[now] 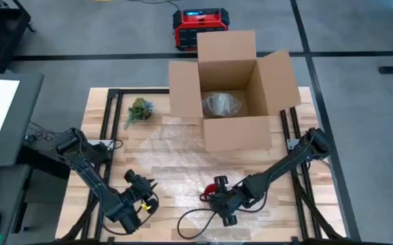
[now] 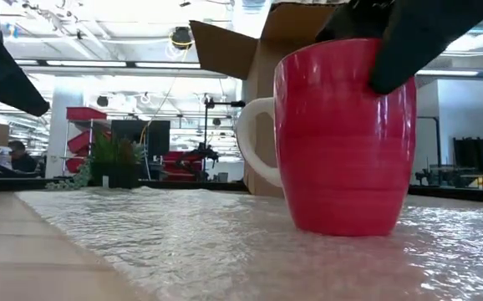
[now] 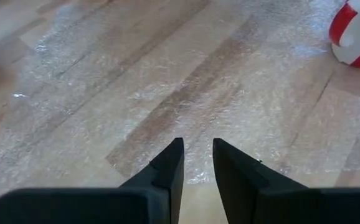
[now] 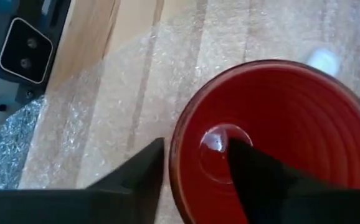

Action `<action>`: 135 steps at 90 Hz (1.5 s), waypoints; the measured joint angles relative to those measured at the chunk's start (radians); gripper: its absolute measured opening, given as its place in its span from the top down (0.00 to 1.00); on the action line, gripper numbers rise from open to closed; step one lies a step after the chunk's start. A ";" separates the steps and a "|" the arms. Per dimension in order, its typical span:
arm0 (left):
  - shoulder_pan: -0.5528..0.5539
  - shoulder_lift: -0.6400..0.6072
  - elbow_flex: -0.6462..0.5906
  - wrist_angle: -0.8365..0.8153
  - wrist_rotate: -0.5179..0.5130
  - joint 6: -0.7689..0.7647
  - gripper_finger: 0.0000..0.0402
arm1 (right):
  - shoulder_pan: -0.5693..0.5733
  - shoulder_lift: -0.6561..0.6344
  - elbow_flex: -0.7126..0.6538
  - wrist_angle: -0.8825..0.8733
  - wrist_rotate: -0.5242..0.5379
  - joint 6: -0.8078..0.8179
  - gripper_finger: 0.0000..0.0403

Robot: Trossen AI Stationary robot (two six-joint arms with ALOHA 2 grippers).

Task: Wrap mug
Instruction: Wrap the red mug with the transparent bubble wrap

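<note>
The red mug point(image 1: 218, 182), white on its handle, stands upright on the bubble wrap sheet point(image 1: 176, 156) near the table's front middle. In the low view the mug point(image 2: 342, 142) shows its base on the sheet point(image 2: 225, 242). My right gripper point(image 4: 197, 142) is open around the mug's rim. Left of the mug, my left gripper point(image 3: 198, 143) hovers low over the sheet's near edge point(image 3: 167, 81), its fingers a narrow gap apart with nothing between them. My right gripper straddles the mug's wall at the rim point(image 4: 179, 155), on the side away from the handle point(image 2: 254, 142). One finger point(image 4: 248, 168) is inside the mug and one point(image 4: 146, 171) is outside. The fingers slant down from above. The mug stands upright, base on the bubble wrap.
An open cardboard box point(image 1: 234, 82) with crumpled wrap inside stands at the table's far middle. A small green plant point(image 1: 139, 109) sits at the far left. A black cable point(image 1: 196, 221) loops by the front edge. Bare wood lies left and right of the sheet.
</note>
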State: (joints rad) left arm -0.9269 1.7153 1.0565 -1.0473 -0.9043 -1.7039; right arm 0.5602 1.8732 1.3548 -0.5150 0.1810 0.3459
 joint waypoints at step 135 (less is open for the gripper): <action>0.036 0.004 -0.049 -0.102 0.043 -0.241 0.78 | -0.100 0.039 0.292 -0.197 -0.085 -0.032 0.60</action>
State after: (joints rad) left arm -0.8906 1.7191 1.0073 -1.1490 -0.8609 -1.9448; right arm 0.4601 1.9123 1.6469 -0.7122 0.0956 0.3142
